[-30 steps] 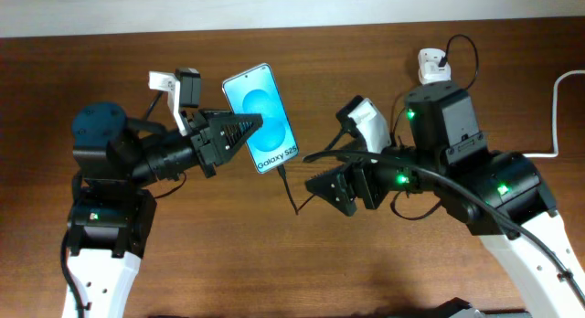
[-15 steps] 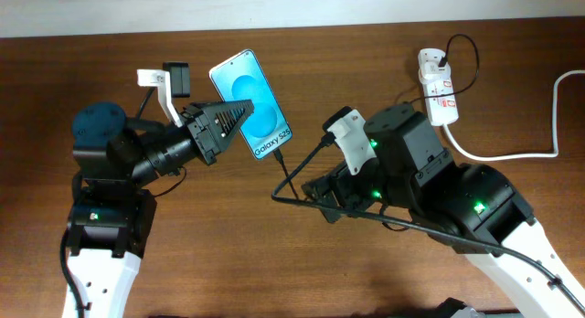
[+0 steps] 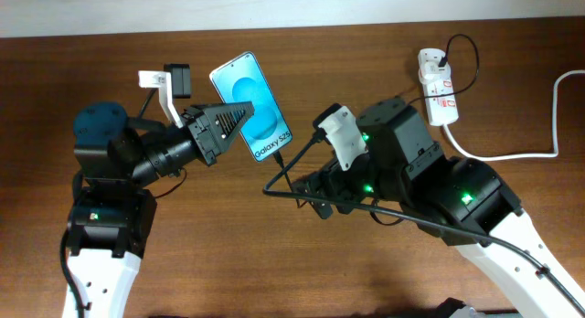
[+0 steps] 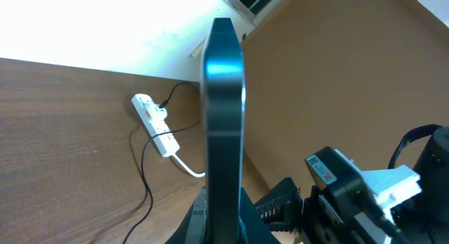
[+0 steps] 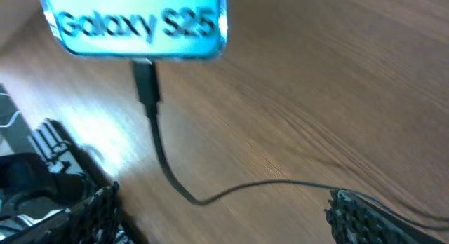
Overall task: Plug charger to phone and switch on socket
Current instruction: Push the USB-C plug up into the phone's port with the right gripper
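Note:
My left gripper (image 3: 236, 117) is shut on the phone (image 3: 252, 106), holding it tilted above the table with its cyan screen and "Galaxy S25" strip showing. In the left wrist view the phone (image 4: 223, 111) stands edge-on between the jaws of the left gripper (image 4: 223, 231). The charger's black connector (image 5: 146, 83) sits in the bottom edge of the phone (image 5: 140, 23), and the charger cable (image 5: 210, 195) loops over the wood. My right gripper (image 5: 224, 223) is open below the phone with the cable lying loose between its fingers; overhead, the right gripper (image 3: 306, 197) sits front right of the phone. The socket (image 3: 439, 88) lies at the back right with a black plug (image 3: 437, 60) in it.
A thick white cord (image 3: 512, 156) runs from the socket to the table's right edge. The socket (image 4: 154, 118) and the thin black cable (image 4: 144, 174) also show in the left wrist view, with my right arm (image 4: 351, 195) close at the lower right. A pale wall borders the table's far edge.
My right arm has moved slightly left and down, dragging a loop of cable. The left gripper shifted the phone slightly left and back; the connector stays in it.

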You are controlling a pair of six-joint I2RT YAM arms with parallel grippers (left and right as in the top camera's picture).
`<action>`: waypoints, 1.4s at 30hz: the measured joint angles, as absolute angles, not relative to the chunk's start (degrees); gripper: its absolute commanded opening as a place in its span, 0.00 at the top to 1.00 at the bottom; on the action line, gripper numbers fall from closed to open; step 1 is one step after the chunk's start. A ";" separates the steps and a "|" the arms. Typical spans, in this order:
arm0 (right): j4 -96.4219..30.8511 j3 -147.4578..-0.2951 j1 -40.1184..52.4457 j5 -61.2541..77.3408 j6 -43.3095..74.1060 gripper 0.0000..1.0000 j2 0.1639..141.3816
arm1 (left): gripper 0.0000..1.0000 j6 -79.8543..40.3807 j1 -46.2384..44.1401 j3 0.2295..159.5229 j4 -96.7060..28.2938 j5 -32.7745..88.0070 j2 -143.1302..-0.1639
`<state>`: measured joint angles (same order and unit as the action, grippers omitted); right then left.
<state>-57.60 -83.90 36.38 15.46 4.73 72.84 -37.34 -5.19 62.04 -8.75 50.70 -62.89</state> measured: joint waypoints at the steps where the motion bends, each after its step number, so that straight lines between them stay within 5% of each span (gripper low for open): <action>1: -56.97 -83.90 36.38 16.23 4.75 0.08 72.84 | 1.00 -37.36 -5.19 62.04 -8.75 50.63 -62.89; 12: -52.16 -83.90 36.38 22.70 3.84 0.22 76.66 | 1.00 -46.28 -5.19 62.04 -9.56 42.74 -62.89; 15: -49.52 -83.88 36.42 22.68 3.77 0.37 78.02 | 1.00 -49.01 -5.19 62.04 -9.76 41.30 -62.89; 18: -48.10 -83.90 36.42 23.05 3.31 0.66 78.02 | 1.00 -50.85 -5.19 62.04 -10.02 40.84 -62.89; 24: -46.65 -83.88 36.42 23.11 3.25 0.77 80.95 | 1.00 -52.75 -5.19 62.04 -10.04 40.42 -62.89; 28: -44.42 -83.88 36.49 25.02 3.07 0.96 81.62 | 1.00 -53.19 -5.19 62.04 -11.18 39.97 -62.89; 39: -43.18 -83.72 36.64 25.67 3.20 0.96 81.80 | 1.00 -53.36 -4.91 62.24 -13.50 39.03 -62.89; 42: -42.85 -83.68 36.64 25.80 3.44 0.84 82.04 | 1.00 -53.12 -4.73 62.24 -13.52 39.00 -62.89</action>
<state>-42.85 -83.68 36.64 25.80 3.44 82.04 -53.12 -4.73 62.24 -13.52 39.00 -62.89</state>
